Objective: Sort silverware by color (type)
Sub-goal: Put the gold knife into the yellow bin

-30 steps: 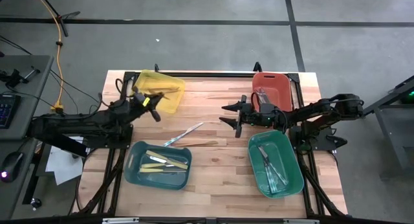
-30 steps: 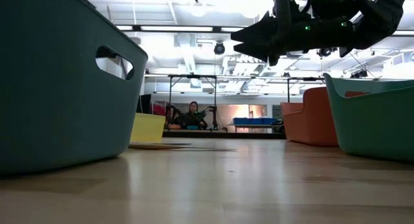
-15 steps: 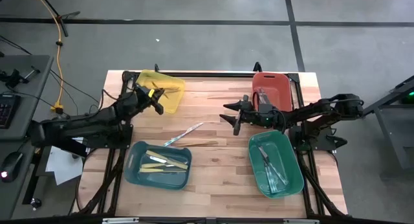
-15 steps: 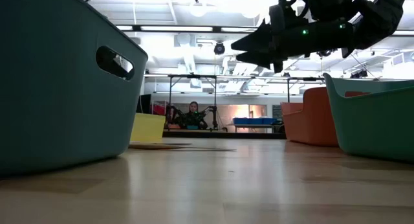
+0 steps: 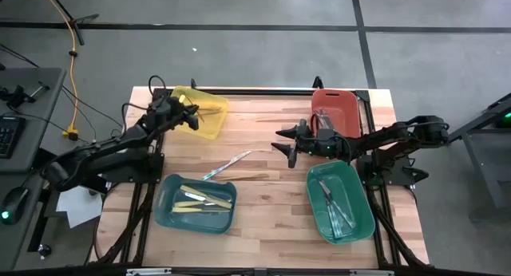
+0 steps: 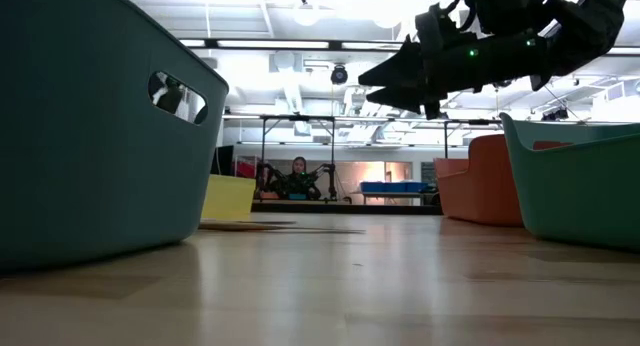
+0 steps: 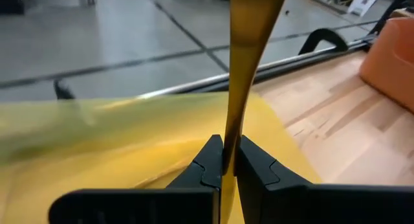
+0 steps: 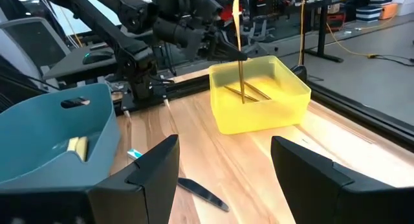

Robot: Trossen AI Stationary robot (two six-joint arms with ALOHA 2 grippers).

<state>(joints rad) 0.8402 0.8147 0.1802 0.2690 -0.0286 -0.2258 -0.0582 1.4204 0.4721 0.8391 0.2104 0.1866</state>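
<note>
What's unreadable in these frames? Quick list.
- Gold utensil in the left end effector: its top end is cut off by the left wrist view's edge, so its type is unclear.
- Contents of the red bin: high view, too small, partly behind the right arm.
- Loose utensils on the table: low view shows them only edge-on, as thin flat shapes.
- Yellow bin: blurred in the left wrist view.

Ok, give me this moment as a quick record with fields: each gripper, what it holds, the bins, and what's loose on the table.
left gripper: shut on gold utensil, over the yellow bin
right gripper: open, empty, above mid-table beside the red bin
yellow bin: gold pieces inside
blue bin: cream-yellow utensils
green bin: silver utensils
loose on table: teal utensil, tan utensil
</note>
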